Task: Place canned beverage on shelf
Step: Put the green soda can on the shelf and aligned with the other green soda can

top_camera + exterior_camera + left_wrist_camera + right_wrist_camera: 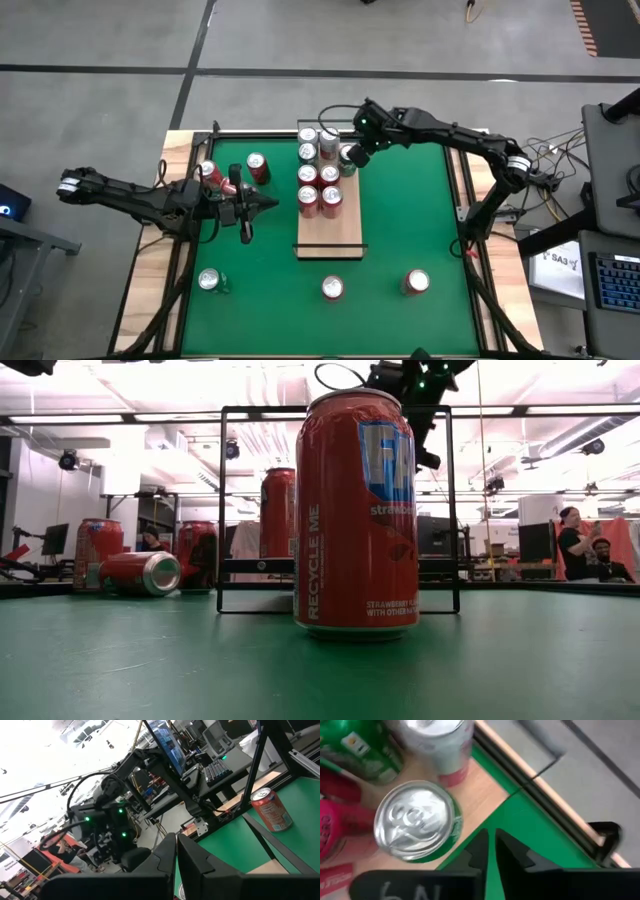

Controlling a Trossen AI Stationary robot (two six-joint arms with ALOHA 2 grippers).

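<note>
The left pincer (248,207) sits over the green mat (400,230) with its fingers pressed together and holding nothing. A red can (258,167) stands just beyond it and another (211,173) beside its wrist, so it seems parked within reach of loose stock. Past its tip lies the shelf (340,232), its far end crowded with cans and its near end bare. The right pincer (358,153) hangs at the shelf's far right corner, fingers clenched and empty, just beside a green can (417,822) standing at the board's edge, apparently already set down. Three cans wait near the bench's front edge.
</note>
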